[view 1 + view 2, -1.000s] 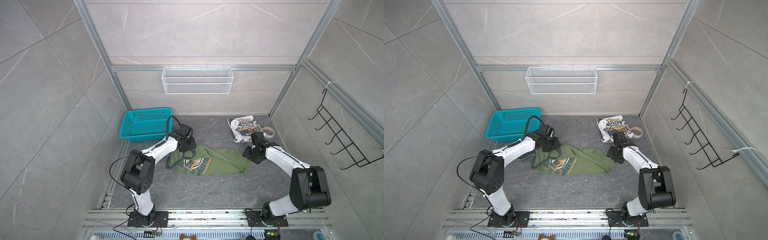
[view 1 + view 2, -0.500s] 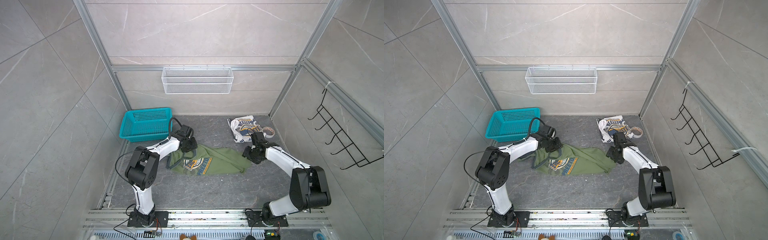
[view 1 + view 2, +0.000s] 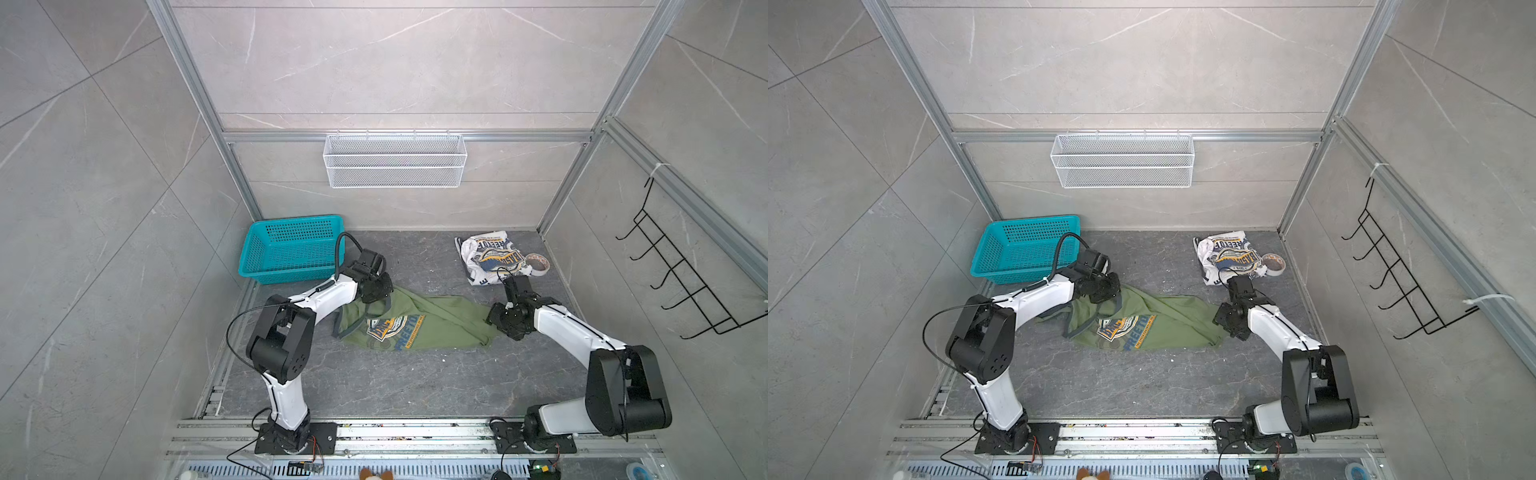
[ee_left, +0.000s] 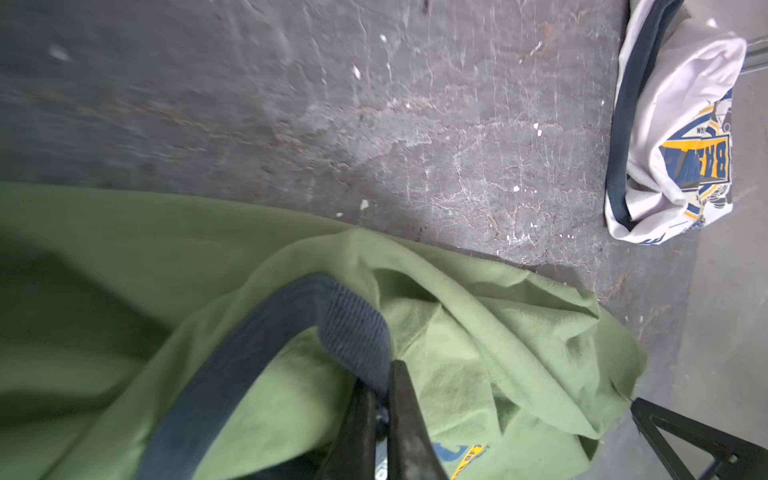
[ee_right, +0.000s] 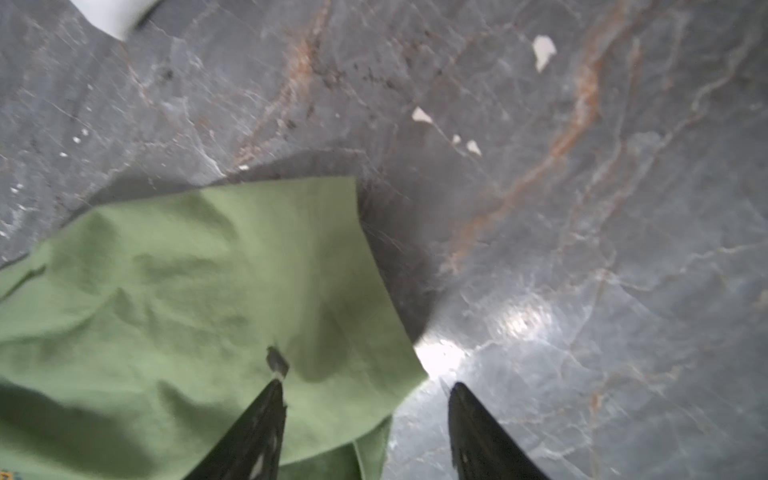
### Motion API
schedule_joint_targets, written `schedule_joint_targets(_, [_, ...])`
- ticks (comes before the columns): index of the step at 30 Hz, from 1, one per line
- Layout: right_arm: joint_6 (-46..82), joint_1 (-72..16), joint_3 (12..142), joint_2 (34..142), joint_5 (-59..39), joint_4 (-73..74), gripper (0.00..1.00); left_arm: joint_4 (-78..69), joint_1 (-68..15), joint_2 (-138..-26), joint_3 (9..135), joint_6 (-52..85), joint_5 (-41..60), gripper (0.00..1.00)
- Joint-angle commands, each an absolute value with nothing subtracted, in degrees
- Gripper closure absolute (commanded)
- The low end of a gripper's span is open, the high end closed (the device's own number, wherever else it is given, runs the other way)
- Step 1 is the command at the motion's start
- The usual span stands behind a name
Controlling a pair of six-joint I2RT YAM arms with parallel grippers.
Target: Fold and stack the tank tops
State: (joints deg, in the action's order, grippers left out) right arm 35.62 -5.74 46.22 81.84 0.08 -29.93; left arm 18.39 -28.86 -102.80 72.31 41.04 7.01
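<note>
olive tank top (image 5: 187, 291): blurred, cut by edge | white tank top (image 4: 673, 104): partly cropped

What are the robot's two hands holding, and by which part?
The left hand is shut on the green tank top, pinching its grey ribbed trim. The right hand is open over that top's far edge, holding nothing.

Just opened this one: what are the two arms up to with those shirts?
The left gripper is shut on the grey trim of the olive green tank top, which lies spread and rumpled mid-table. The right gripper stands open over the shirt's opposite end, not gripping. The white tank top lies bunched at the back, beside a tape roll. Nothing is stacked yet.
</note>
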Motion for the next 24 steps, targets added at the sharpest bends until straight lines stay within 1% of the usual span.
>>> schedule_joint_targets(1, [36.42,-5.27,45.22,82.48,0.76,-27.85,0.38,19.36,-28.71,-97.37,71.73,37.61,4.00,1.00])
schedule_joint_targets(3, [36.80,-4.61,44.85,83.09,-2.06,-25.50,0.40,19.62,-28.74,-96.80,71.23,37.37,3.80,1.00])
schedule_joint_targets(6, [37.54,-4.58,45.78,83.63,-3.50,-24.74,0.46,19.95,-28.70,-95.95,70.51,37.24,3.37,1.00])
schedule_joint_targets(12, [37.57,-4.60,47.73,85.42,-2.50,-26.80,0.66,20.55,-28.74,-94.18,70.01,36.18,1.91,1.00])
schedule_joint_targets(14, [37.80,-4.62,47.78,85.65,-1.84,-27.15,0.67,20.93,-28.70,-93.81,70.30,35.78,1.64,1.00])
schedule_joint_targets(16, [38.05,-4.61,47.74,85.86,-1.45,-27.55,0.67,21.31,-28.74,-93.69,70.51,35.62,1.22,1.00])
schedule_joint_targets(17, [38.09,-4.58,48.02,86.04,-1.04,-28.04,0.64,21.44,-28.74,-93.69,70.62,35.42,1.06,1.00])
schedule_joint_targets(19, [38.06,-4.57,48.34,86.39,0.30,-29.47,0.51,21.62,-28.73,-93.69,70.75,35.31,0.93,1.00])
schedule_joint_targets(21, [38.06,-4.64,48.02,86.48,1.49,-29.84,0.43,21.80,-28.74,-93.78,70.71,35.19,0.80,1.00])
schedule_joint_targets(24, [37.95,-4.55,47.14,87.24,0.53,-28.74,0.41,21.68,-28.74,-94.09,70.65,35.29,0.83,1.00])
